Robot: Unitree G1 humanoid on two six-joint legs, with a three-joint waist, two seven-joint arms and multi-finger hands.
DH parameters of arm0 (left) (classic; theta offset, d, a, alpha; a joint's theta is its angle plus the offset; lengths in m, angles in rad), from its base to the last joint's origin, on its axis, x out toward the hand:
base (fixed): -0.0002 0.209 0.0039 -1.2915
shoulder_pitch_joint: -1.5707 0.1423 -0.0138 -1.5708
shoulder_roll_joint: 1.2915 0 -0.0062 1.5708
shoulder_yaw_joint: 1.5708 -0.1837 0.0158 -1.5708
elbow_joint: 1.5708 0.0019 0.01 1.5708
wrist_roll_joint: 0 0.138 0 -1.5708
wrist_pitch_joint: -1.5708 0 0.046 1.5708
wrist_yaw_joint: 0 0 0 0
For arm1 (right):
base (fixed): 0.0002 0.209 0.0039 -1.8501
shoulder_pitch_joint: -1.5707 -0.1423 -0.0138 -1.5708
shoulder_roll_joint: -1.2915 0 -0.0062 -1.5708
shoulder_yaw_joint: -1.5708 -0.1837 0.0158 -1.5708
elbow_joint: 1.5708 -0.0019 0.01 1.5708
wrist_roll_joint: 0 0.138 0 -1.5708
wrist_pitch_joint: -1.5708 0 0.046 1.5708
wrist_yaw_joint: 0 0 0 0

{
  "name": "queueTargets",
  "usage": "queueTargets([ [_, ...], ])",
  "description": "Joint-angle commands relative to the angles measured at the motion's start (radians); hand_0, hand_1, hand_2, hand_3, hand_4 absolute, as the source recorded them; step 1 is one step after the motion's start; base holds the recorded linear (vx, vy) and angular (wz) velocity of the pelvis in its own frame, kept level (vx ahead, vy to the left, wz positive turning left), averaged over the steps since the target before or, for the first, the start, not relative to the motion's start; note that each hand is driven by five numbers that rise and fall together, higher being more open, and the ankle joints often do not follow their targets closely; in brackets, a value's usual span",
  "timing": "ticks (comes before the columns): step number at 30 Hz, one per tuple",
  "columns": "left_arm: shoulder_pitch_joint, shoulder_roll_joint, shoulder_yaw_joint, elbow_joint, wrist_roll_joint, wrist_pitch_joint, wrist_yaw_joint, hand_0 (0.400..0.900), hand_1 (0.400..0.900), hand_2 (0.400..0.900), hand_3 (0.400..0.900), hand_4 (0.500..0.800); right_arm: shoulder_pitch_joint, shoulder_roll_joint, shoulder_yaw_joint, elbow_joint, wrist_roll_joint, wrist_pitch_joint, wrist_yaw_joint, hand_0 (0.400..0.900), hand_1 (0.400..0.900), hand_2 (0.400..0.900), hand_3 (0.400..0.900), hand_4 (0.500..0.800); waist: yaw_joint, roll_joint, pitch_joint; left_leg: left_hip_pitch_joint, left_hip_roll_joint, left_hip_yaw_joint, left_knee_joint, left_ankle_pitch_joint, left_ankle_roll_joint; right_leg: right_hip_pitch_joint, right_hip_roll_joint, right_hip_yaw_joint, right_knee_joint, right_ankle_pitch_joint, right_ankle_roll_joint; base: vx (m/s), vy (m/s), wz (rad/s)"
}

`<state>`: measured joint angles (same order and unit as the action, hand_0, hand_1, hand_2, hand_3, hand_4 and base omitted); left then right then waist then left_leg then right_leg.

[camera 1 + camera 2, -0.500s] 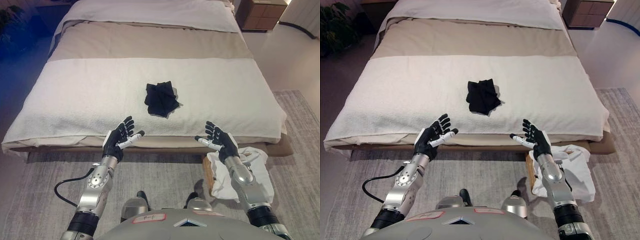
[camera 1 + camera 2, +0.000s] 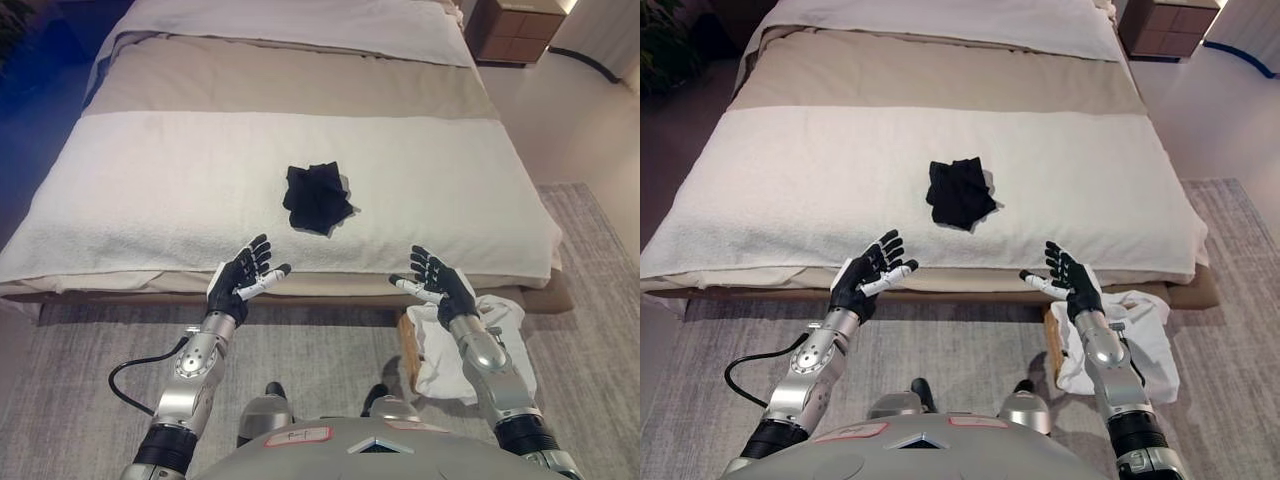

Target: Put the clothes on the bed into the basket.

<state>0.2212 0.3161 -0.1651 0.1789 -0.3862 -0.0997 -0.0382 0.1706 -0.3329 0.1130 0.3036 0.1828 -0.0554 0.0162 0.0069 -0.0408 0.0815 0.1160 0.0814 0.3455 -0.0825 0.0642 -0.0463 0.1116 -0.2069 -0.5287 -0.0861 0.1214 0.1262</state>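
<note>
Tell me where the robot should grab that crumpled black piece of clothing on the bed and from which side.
Probably by the raised, bunched middle of the crumpled black piece of clothing, coming from above on the near side. It lies in a loose heap on the white blanket, nothing around it. Both the left hand and right hand are open, short of it.

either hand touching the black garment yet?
No. Both the left hand and right hand hover open near the bed's front edge, apart from the black garment lying mid-bed.
</note>
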Motion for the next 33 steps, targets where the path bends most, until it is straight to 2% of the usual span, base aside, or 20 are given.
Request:
queueTargets([
  [1, -0.049, 0.021, 0.038, -0.094, 0.019, -0.082, -0.02, 0.9, 0.9, 0.9, 0.9, 0.8, -0.086, -0.031, -0.029, -0.101, -0.011, -0.095, 0.007, 0.9, 0.9, 0.9, 0.9, 0.8, -0.014, -0.005, -0.007, 0.01, 0.002, 0.011, 0.081, -0.14, -0.002, 0.026, 0.02, -0.014, 0.013, -0.067, -0.013, 0.03, -0.053, -0.05],
  [11, -0.048, 0.019, 0.04, -0.092, 0.008, -0.08, -0.011, 0.9, 0.9, 0.9, 0.9, 0.8, -0.09, -0.044, -0.031, -0.102, -0.02, -0.095, -0.002, 0.9, 0.9, 0.9, 0.9, 0.8, -0.014, -0.007, 0.0, -0.002, 0.032, 0.019, 0.104, -0.131, -0.026, 0.026, 0.05, 0.003, 0.001, -0.089, -0.029, 0.02, -0.067, -0.03],
  [16, -0.057, 0.022, 0.037, -0.092, -0.001, -0.079, -0.009, 0.9, 0.9, 0.9, 0.9, 0.8, -0.1, -0.048, -0.027, -0.102, -0.017, -0.096, -0.006, 0.9, 0.9, 0.9, 0.9, 0.8, -0.012, -0.01, 0.016, -0.027, 0.067, 0.02, 0.171, -0.136, -0.047, 0.023, 0.078, 0.023, -0.001, -0.112, -0.049, 0.0, -0.128, -0.07],
  [19, -0.067, 0.025, 0.035, -0.094, -0.014, -0.08, -0.006, 0.9, 0.9, 0.9, 0.9, 0.8, -0.113, -0.054, -0.024, -0.104, -0.006, -0.102, -0.012, 0.9, 0.9, 0.9, 0.9, 0.8, 0.0, -0.018, 0.051, -0.116, 0.127, -0.004, 0.383, -0.14, -0.071, 0.027, 0.105, 0.039, -0.001, -0.138, -0.08, -0.04, -0.192, -0.12],
  [21, -0.077, 0.026, 0.027, -0.1, -0.03, -0.078, -0.007, 0.9, 0.9, 0.9, 0.9, 0.8, -0.115, -0.066, -0.027, -0.109, 0.0, -0.105, -0.017, 0.9, 0.9, 0.9, 0.9, 0.8, 0.016, -0.018, 0.083, -0.18, 0.16, -0.039, 0.545, -0.106, -0.087, 0.045, 0.126, 0.037, -0.001, -0.156, -0.104, 0.0, -0.181, -0.09],
  [23, -0.08, 0.027, 0.02, -0.106, -0.039, -0.076, -0.012, 0.9, 0.9, 0.9, 0.9, 0.8, -0.112, -0.074, -0.034, -0.115, 0.003, -0.106, -0.019, 0.9, 0.9, 0.9, 0.9, 0.8, 0.027, -0.02, 0.1, -0.227, 0.167, -0.064, 0.644, -0.077, -0.099, 0.065, 0.142, 0.031, -0.001, -0.179, -0.119, 0.03, -0.11, -0.07],
  [24, -0.086, 0.03, 0.013, -0.111, -0.041, -0.074, -0.013, 0.9, 0.9, 0.9, 0.9, 0.8, -0.113, -0.074, -0.036, -0.113, 0.004, -0.104, -0.023, 0.9, 0.9, 0.9, 0.9, 0.8, 0.031, -0.021, 0.108, -0.26, 0.157, -0.082, 0.653, -0.073, -0.098, 0.069, 0.145, 0.025, -0.001, -0.186, -0.121, 0.02, -0.045, 0.01],
  [28, -0.092, 0.036, 0.003, -0.116, -0.044, -0.076, 0.0, 0.9, 0.9, 0.9, 0.9, 0.8, -0.116, -0.073, -0.044, -0.104, 0.006, -0.106, -0.039, 0.9, 0.9, 0.9, 0.9, 0.8, 0.031, -0.031, 0.112, -0.318, 0.135, -0.088, 0.475, -0.082, -0.075, 0.066, 0.137, 0.014, -0.001, -0.186, -0.103, 0.09, 0.039, 0.07],
  [30, -0.094, 0.036, -0.008, -0.114, -0.047, -0.08, 0.007, 0.9, 0.9, 0.9, 0.9, 0.8, -0.123, -0.076, -0.042, -0.091, 0.003, -0.111, -0.048, 0.9, 0.9, 0.9, 0.9, 0.8, 0.029, -0.017, 0.116, -0.325, 0.147, -0.102, 0.247, 0.051, -0.104, 0.064, 0.145, 0.014, -0.001, -0.187, -0.09, 0.15, 0.138, 0.08],
  [33, -0.096, 0.03, -0.01, -0.101, -0.043, -0.085, 0.016, 0.9, 0.9, 0.9, 0.9, 0.8, -0.14, -0.093, -0.03, -0.078, -0.001, -0.117, -0.055, 0.9, 0.9, 0.9, 0.9, 0.8, 0.024, 0.011, 0.125, -0.334, 0.196, -0.08, 0.024, 0.155, -0.137, 0.069, 0.146, 0.022, -0.001, -0.197, -0.071, 0.2, 0.204, -0.08],
])
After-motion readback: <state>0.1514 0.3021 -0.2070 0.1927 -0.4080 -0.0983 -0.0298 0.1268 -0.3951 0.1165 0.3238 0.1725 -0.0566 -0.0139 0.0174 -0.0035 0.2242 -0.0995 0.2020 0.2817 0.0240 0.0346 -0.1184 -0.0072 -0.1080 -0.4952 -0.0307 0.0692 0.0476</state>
